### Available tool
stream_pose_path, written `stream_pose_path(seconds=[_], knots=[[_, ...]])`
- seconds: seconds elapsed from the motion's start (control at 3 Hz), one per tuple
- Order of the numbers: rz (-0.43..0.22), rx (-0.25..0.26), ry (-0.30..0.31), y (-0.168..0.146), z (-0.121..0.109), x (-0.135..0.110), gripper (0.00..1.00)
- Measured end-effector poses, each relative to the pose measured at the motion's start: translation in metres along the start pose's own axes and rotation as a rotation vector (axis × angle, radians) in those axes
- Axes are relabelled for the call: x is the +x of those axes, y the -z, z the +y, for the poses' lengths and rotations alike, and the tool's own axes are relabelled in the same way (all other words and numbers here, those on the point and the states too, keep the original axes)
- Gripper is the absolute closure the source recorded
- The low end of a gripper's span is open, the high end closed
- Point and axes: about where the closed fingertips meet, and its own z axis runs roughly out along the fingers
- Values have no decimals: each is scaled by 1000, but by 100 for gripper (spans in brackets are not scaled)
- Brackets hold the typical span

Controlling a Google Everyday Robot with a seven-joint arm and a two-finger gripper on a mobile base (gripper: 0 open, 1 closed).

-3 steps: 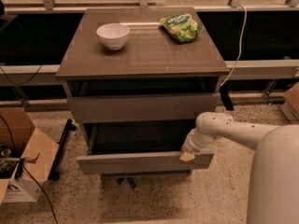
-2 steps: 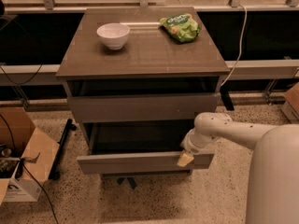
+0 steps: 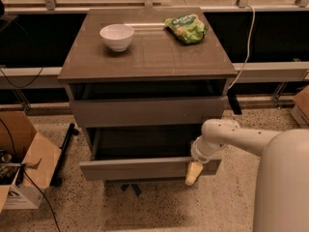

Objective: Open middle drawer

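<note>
A grey cabinet (image 3: 145, 62) has two drawer fronts showing. The upper front (image 3: 145, 111) is pulled out partway. Below it, the middle drawer (image 3: 135, 168) is pulled out, and its dark inside shows above its front panel. My gripper (image 3: 194, 172) is at the right end of that front panel, its yellowish tip hanging over the panel's top edge and front face. My white arm (image 3: 241, 139) reaches in from the lower right.
A white bowl (image 3: 117, 36) and a green snack bag (image 3: 186, 28) lie on the cabinet top. An open cardboard box (image 3: 21, 163) stands on the floor at the left, with cables and a black bar beside it. A white cable (image 3: 248, 37) hangs at the right.
My gripper tip has dropped slightly lower over the drawer's front panel. The drawer stays pulled out in the same place.
</note>
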Motion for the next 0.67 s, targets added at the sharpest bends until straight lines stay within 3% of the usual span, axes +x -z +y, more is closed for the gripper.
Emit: stream_pose_path(seconds=[0.33,0.67], knots=[[-15,-47,-19,-8,15,13,16],[-16,-94,-44,-9,34,30,39]])
